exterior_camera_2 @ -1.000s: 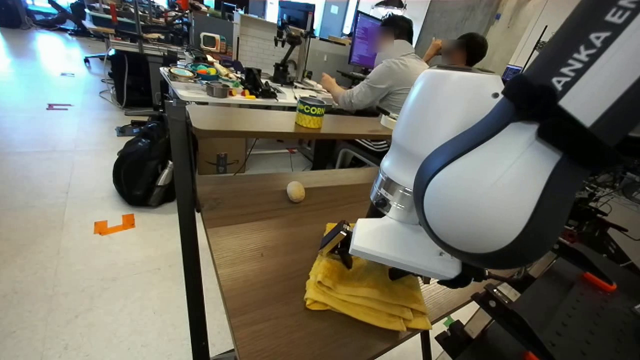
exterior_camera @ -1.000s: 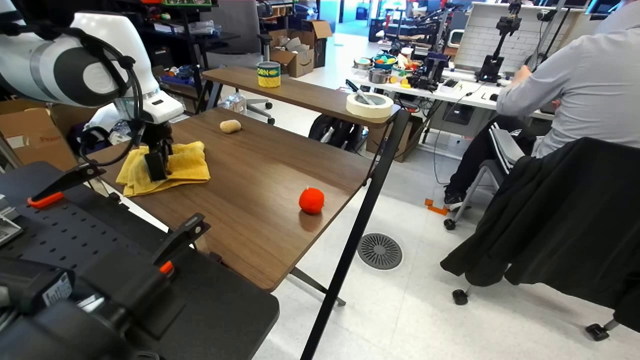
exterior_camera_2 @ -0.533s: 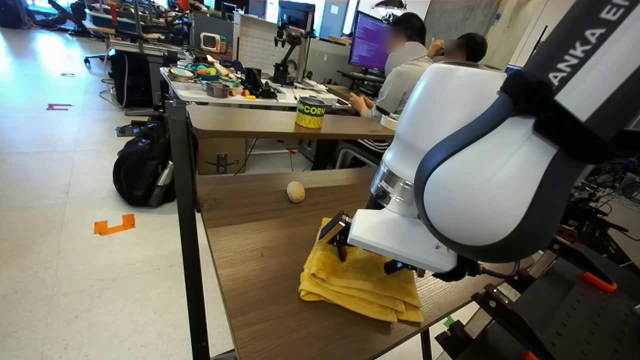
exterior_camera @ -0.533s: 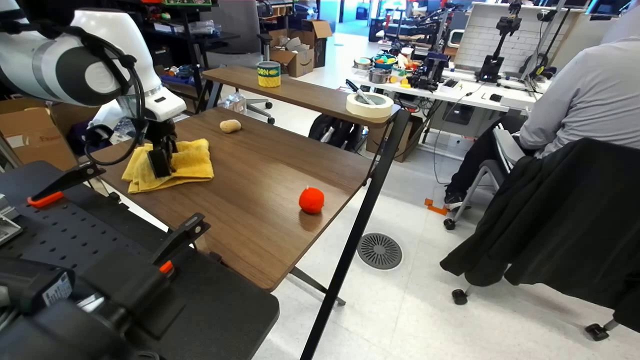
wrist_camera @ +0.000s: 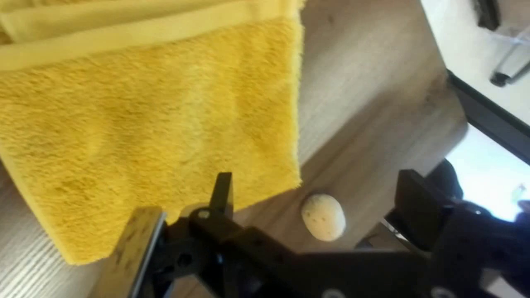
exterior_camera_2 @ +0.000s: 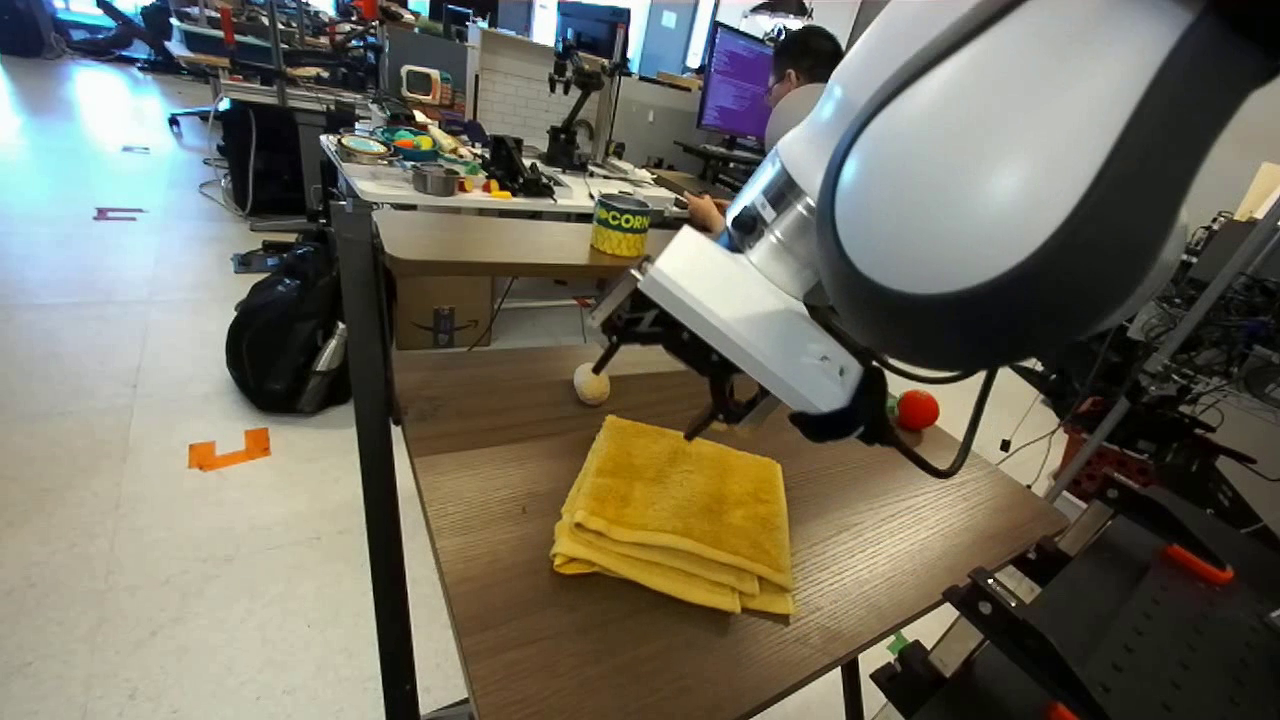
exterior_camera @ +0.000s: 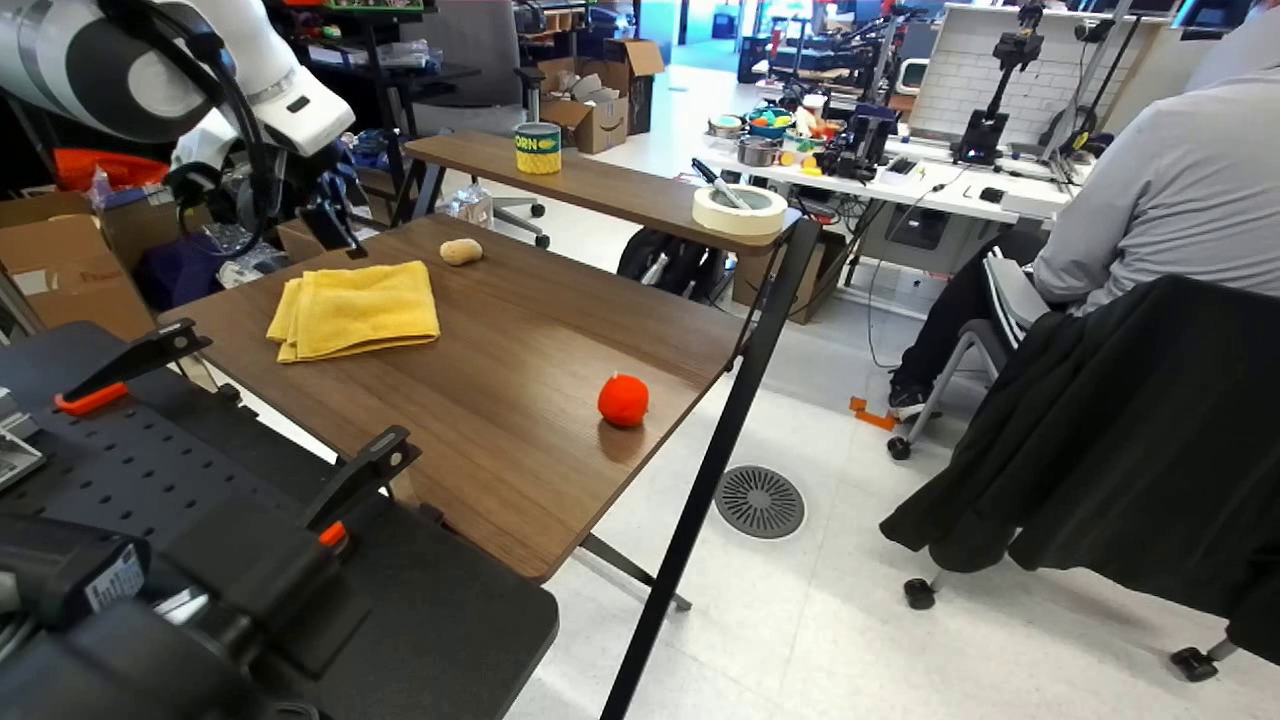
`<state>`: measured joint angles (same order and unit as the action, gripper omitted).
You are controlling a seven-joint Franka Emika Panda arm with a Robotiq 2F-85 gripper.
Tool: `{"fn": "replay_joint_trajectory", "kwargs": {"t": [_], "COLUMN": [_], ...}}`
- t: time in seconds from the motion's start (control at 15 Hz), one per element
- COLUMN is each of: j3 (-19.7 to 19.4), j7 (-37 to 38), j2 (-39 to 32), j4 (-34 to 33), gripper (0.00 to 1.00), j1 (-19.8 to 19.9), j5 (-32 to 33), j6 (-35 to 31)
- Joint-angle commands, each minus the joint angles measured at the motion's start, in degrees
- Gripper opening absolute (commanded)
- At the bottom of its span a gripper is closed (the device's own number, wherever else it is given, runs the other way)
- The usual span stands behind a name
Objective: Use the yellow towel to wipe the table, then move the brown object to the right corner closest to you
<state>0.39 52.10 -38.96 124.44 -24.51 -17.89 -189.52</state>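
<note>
One long table [exterior_camera: 480,400] bore everything I had to handle, and its right corner [exterior_camera: 530,545], the one nearest me as I took it, lay well apart from where I hung. I judged the step in hand to be the change from wiping to picking; whether the wiping was finished, I could not tell. My arm [exterior_camera_2: 950,190] was bent over the table at a tilt, as both exterior views showed. Below it lay the folded yellow towel [exterior_camera_2: 690,490], held by nothing. Passing a little high over its edge seemed wise, since a low tip could have snagged it and dragged it along. My gripper [exterior_camera_2: 648,402] slanted down instead of pointing straight at the table, so to do the pick well I needed to square it up before lowering, letting both sides land evenly. My fingers [wrist_camera: 222,194] stood wide apart with nothing in them, which I reckoned was room enough for a grasp. Farther off, the red ball [exterior_camera: 623,401] sat near the table's short edge, best left alone. Near the towel's corner the brown lump [wrist_camera: 323,217] rested on the table, showing between my fingers in the wrist view. Its rounded sides looked apt to roll, so the better way was to centre over it, straddle its narrow width and squeeze gently
</note>
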Motion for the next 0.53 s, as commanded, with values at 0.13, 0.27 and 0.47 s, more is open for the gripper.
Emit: {"fn": "replay_joint_trajectory", "kwargs": {"t": [0.13,0.27,0.47], "j3": [-13.40,-20.82,-31.85], "j7": [1.38,2.20,4.75], "j2": [-7.10,-11.34,-19.01], "j4": [-11.24,-16.40,-24.08], "gripper": [1.00,1.00,1.00], "j1": [-12.50,-18.39,-25.97], "j5": [-8.75,-11.16,-11.24], "j6": [-5.43,-1.38,8.52]}}
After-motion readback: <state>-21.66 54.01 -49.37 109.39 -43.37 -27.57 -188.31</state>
